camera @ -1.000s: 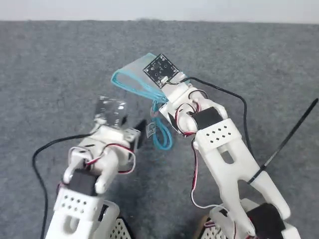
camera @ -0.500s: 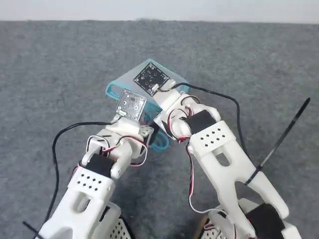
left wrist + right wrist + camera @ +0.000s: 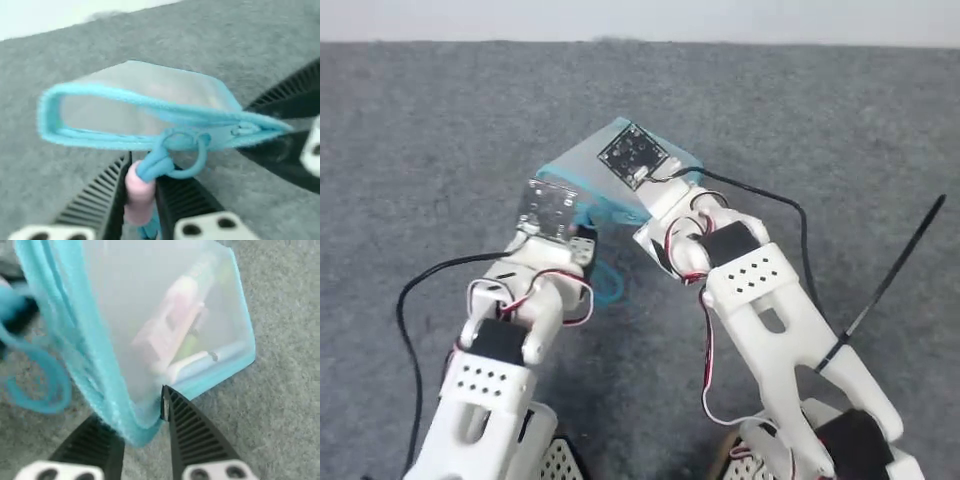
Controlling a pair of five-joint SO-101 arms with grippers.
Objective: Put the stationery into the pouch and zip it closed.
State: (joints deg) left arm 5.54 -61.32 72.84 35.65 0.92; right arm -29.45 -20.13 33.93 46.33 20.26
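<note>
Pouch [image 3: 165,305] corner tight in right gripper [image 3: 141,414], pink zip pull [image 3: 137,196] tight in left gripper [image 3: 144,171]

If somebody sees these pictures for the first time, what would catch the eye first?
The translucent pouch with turquoise edges, its mouth gaping open, lies between the two grippers. The left gripper pinches the pink pull on its turquoise cord; the right gripper pinches the pouch's end, and stationery shows through the wall.

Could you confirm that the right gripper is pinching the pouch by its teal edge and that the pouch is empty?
Not quite: the pouch is not empty; the right wrist view shows stationery inside it. The right gripper does pinch it by its teal edge.
</note>
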